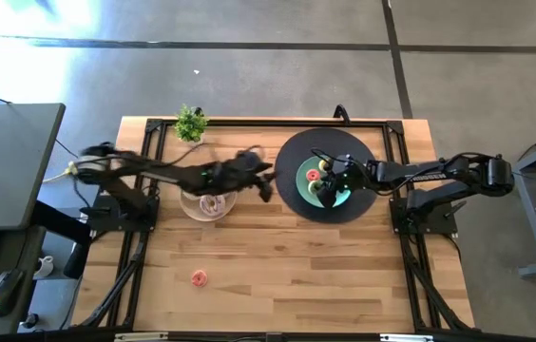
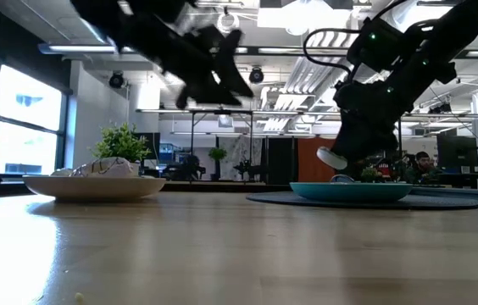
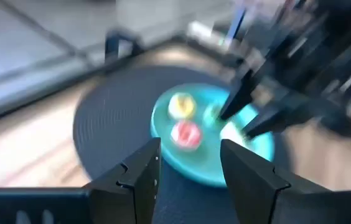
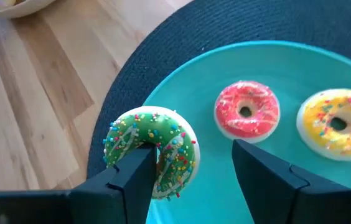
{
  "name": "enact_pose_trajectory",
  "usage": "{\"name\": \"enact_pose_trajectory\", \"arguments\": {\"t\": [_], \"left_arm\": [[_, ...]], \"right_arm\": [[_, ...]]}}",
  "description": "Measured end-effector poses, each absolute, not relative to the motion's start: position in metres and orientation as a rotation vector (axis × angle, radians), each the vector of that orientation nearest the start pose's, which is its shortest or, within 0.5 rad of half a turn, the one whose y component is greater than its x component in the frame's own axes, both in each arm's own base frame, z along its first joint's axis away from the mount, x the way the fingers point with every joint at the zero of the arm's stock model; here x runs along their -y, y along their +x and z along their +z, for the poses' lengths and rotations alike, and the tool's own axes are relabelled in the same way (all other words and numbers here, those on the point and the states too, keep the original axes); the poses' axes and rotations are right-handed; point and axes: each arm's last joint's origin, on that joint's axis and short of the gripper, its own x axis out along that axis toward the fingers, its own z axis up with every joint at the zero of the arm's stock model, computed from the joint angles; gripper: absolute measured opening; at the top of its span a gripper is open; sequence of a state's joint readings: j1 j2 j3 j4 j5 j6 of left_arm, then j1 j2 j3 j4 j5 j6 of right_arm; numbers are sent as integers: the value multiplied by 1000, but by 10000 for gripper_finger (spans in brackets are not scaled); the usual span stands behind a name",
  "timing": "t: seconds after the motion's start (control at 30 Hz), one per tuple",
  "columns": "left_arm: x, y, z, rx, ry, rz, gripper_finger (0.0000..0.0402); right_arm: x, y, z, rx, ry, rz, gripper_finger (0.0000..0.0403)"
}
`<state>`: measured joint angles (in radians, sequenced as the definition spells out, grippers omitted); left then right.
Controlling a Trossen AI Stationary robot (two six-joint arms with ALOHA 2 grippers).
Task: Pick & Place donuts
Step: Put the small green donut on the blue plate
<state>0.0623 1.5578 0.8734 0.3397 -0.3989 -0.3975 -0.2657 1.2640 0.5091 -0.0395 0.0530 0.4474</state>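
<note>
Nearest the front edge, one small pink donut lies alone on the wooden table. Mid-table, the left gripper hangs between beige plate and dark mat, fingers parted, empty. Farther right, the right gripper sits over the teal plate, fingers spread, one through the green donut; red donut and yellow donut beside.

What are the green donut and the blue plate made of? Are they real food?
The green donut looks like a toy, probably matte plastic or rubber; its sprinkles look raised, like small beads. The teal plate seems smooth plastic with a soft sheen, though that is a guess. The right gripper hovers over them, jaws open.
</note>
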Motion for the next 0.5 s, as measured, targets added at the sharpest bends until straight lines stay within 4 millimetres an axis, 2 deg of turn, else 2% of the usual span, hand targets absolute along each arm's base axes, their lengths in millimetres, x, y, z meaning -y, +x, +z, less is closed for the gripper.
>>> {"name": "enact_pose_trajectory", "arguments": {"t": [0.1, 0.3, 0.43, 0.5], "left_arm": [[-39, 362, 214, -298, -347, 458, 165], [-43, 413, 202, -309, -346, 417, 165], [-43, 433, 210, -281, -365, 355, 165], [-43, 442, 206, -292, -367, 348, 165]], "right_arm": [[61, 218, 161, -722, 511, -485, 206], [63, 218, 162, -708, 480, -553, 206], [64, 218, 162, -699, 474, -564, 206], [64, 220, 163, -682, 481, -543, 206]]}}
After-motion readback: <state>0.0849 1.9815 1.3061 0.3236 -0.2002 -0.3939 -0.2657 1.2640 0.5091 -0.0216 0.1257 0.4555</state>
